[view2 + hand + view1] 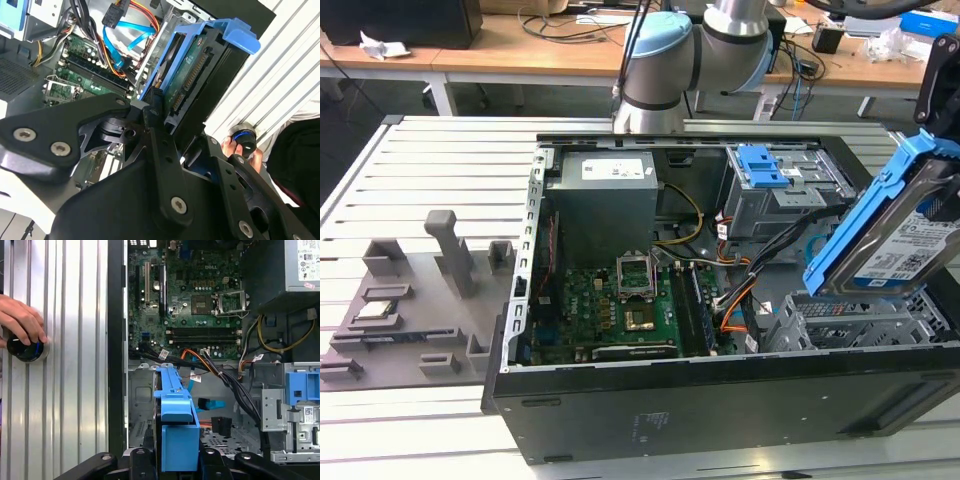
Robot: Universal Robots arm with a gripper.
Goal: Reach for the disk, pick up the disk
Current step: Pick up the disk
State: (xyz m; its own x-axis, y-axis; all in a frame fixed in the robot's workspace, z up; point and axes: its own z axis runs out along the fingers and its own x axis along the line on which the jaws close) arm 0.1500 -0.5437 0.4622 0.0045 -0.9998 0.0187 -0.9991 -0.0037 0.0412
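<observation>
We are in an electronics lab or workshop: an opened computer case (720, 400) lies on a slatted metal worktable (430, 160), a grey fixture tray (410, 300) holds parts beside it, and wooden desks (520, 55) strewn with cables (570, 25) stand behind.

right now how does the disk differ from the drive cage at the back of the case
The disk is lifted out, tilted above the case in the gripper; the drive cage sits fixed inside the case. The disk has a blue bracket along its edge; the cage carries a blue latch on top. Both are silver metal with blue plastic.
</observation>
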